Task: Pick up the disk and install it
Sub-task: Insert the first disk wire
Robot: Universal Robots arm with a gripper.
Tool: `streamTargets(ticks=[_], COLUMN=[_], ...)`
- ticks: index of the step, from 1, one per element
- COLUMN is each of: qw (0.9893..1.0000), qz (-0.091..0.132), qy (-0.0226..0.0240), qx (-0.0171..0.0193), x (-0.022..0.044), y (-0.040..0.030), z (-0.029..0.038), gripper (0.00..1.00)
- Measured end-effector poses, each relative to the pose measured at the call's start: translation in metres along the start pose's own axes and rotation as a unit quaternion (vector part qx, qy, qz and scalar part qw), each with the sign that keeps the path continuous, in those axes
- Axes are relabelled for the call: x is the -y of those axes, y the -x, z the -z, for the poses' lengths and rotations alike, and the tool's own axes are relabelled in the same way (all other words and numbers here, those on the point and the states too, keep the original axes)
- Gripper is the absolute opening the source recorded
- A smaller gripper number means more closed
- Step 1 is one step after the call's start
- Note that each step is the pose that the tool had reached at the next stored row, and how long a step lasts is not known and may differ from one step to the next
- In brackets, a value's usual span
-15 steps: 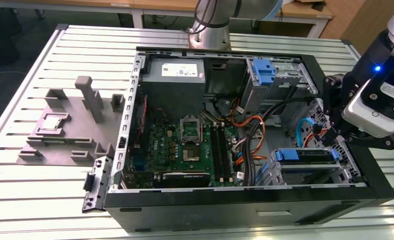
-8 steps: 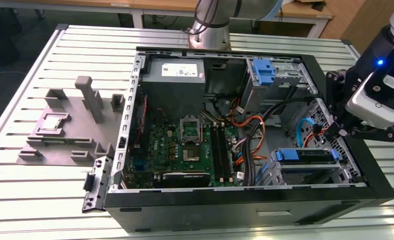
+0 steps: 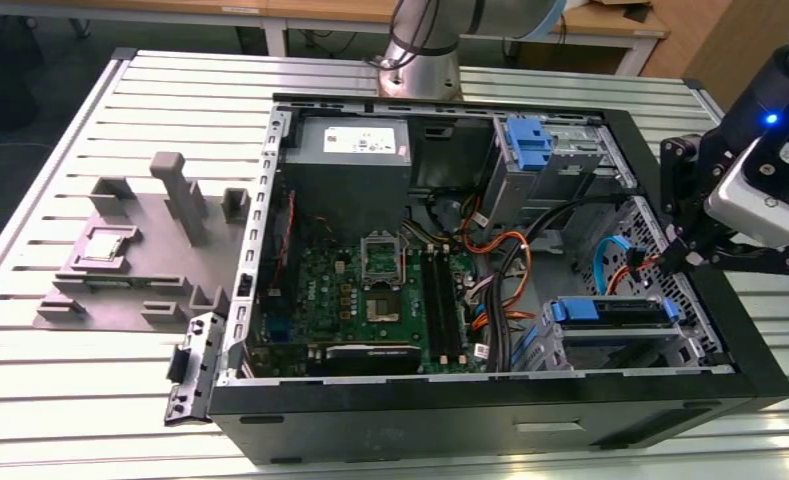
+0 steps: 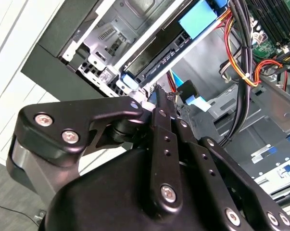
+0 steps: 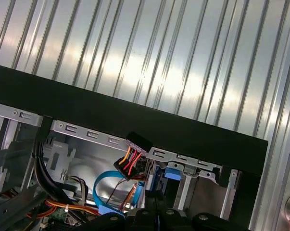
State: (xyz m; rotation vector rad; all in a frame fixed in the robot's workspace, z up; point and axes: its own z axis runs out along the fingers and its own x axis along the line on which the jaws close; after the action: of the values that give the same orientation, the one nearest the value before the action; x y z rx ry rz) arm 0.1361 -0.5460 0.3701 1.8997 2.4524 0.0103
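Two black metal fingers (image 4: 161, 137) pinched together, empty — the gripper (image 3: 664, 260) hangs at the open case's (image 3: 501, 412) edge, near the flat, blue-framed disk (image 3: 610, 312) sitting in its grey steel bay (image 3: 681, 345).

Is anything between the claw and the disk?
Nothing visible does. In the second wrist view the shut claw sits close beside the disk in its bay; a blue cable runs alongside, not between.
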Motion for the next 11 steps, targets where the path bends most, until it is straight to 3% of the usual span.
streamTargets(ticks=[2, 11], qw=[0.9999, 0.9999], qz=[0.010, 0.014], qy=[0.0003, 0.0019], qx=[-0.0003, 0.0000], x=[-0.0044, -0.0045], y=[-0.0042, -0.0045], z=[-0.0001, -0.0004], gripper=[0.10, 0.10])
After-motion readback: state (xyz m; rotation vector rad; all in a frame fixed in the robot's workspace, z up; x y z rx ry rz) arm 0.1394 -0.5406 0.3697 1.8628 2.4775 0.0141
